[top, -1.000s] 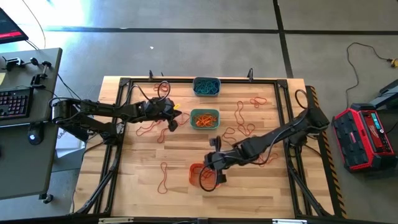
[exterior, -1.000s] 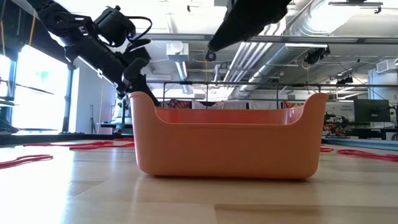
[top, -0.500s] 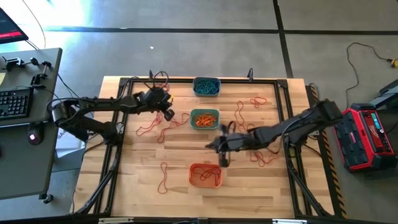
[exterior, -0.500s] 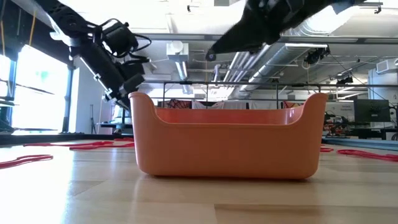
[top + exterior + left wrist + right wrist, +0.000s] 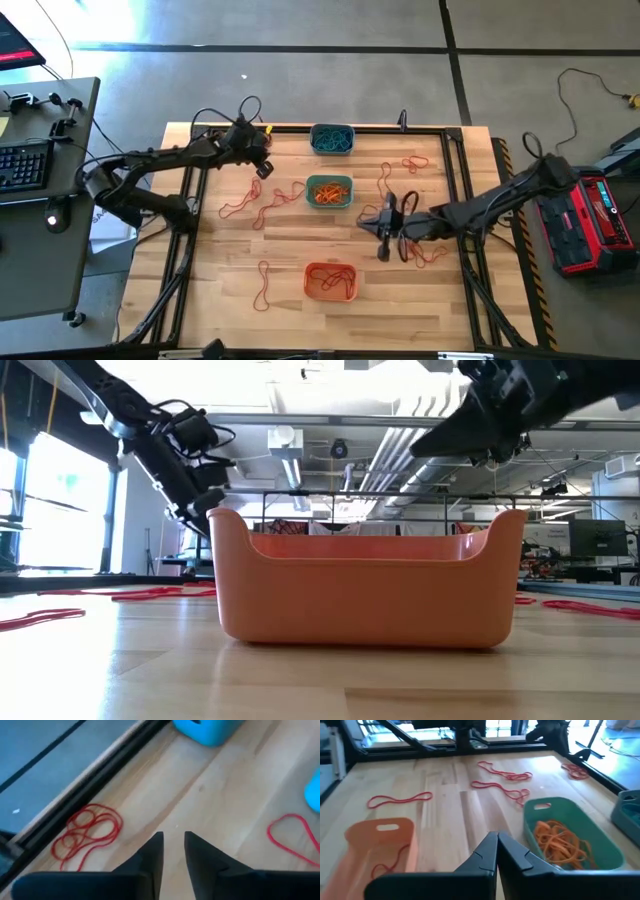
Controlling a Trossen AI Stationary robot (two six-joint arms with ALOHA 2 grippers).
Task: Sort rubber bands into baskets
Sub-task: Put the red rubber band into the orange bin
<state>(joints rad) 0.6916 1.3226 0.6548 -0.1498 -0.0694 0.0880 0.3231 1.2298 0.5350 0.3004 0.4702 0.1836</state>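
So the right end effector (image 5: pixel 383 237) has pulled back off the orange basket (image 5: pixel 330 281) and now hangs over the table (image 5: pixel 220 290) to the right of the green basket (image 5: pixel 329 191); its fingers are pressed shut with nothing between them; a second ago it sat right over the orange basket, so my guess is it dropped a red band in there and is off for the next one; red bands (image 5: pixel 335 283) do lie in that basket.

The left end effector (image 5: pixel 262 160) has swung from beside the green basket up toward the far left corner of the table; its fingers stand slightly apart, holding nothing; a tangle of red bands (image 5: pixel 87 832) lies just ahead of it by the black frame rail (image 5: pixel 95 782), which looks like its next target.

Blue basket (image 5: pixel 331 138) holds blue bands, green one holds orange bands (image 5: pixel 562 842); lots of red loops (image 5: pixel 250 208) are scattered over the table, so plenty left to sort.
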